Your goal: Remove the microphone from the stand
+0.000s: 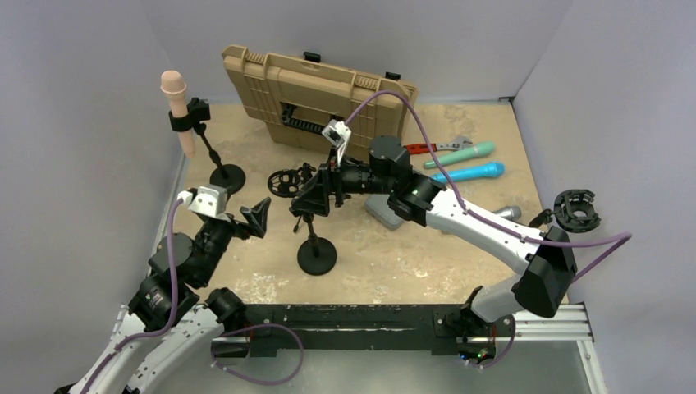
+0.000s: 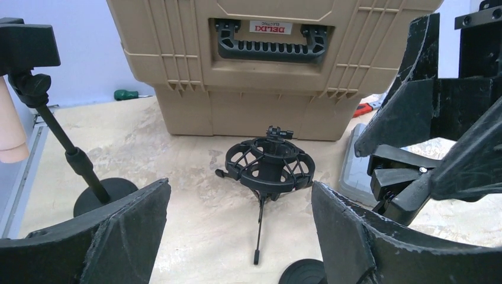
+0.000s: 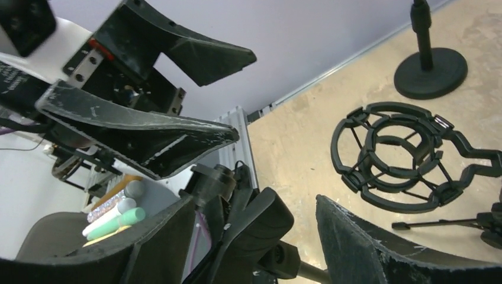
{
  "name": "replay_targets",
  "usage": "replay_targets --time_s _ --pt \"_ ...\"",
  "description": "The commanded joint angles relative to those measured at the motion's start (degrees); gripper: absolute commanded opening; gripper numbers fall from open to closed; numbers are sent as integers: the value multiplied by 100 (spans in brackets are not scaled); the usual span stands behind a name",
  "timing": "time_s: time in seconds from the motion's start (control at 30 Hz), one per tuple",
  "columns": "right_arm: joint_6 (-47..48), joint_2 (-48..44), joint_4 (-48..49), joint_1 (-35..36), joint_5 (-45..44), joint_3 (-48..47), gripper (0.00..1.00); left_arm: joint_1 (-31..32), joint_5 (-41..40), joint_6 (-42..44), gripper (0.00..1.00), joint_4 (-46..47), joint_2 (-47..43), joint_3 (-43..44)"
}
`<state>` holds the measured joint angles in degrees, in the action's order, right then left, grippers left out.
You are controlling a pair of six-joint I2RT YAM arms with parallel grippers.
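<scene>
A peach microphone (image 1: 174, 92) stands upright in the black clip (image 1: 190, 116) of a stand (image 1: 226, 176) at the far left; its lower body shows at the left edge of the left wrist view (image 2: 10, 127). My left gripper (image 1: 255, 217) is open and empty, well right of and nearer than that stand, its jaws (image 2: 240, 236) facing a black shock mount (image 2: 269, 167). My right gripper (image 1: 317, 194) is open around the empty clip (image 3: 269, 228) of a second stand (image 1: 317, 255) at table centre.
A tan case (image 1: 316, 100) leans at the back. The shock mount (image 1: 287, 181) sits between the two stands. Teal (image 1: 461, 153) and blue (image 1: 469, 172) microphones, a wrench (image 1: 435, 147), a grey box (image 1: 382, 212) and another shock mount (image 1: 577, 209) lie to the right.
</scene>
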<state>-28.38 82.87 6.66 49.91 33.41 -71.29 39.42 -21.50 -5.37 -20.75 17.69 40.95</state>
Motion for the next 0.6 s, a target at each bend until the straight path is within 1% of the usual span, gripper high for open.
replay_targets --time_s 0.0,0.03,0.17,0.27,0.4,0.5,0.57 --pt "218 9 -371 84 -593 -292 69 14 -53 -74 86 69 88 117" --pt "253 45 -456 95 -650 -313 67 15 -48 -78 86 67 97 115" --pt "323 82 -567 131 -854 -143 65 13 -49 -87 86 54 87 137" --pt "337 134 -645 134 -973 13 60 18 -48 -87 86 47 85 133" --pt "268 221 -491 147 -989 459 58 13 -53 -96 86 36 85 142" --pt "150 340 -455 179 -978 706 47 13 -60 -105 86 28 92 135" --pt "115 369 -438 224 -996 848 43 13 -73 -107 86 27 102 141"
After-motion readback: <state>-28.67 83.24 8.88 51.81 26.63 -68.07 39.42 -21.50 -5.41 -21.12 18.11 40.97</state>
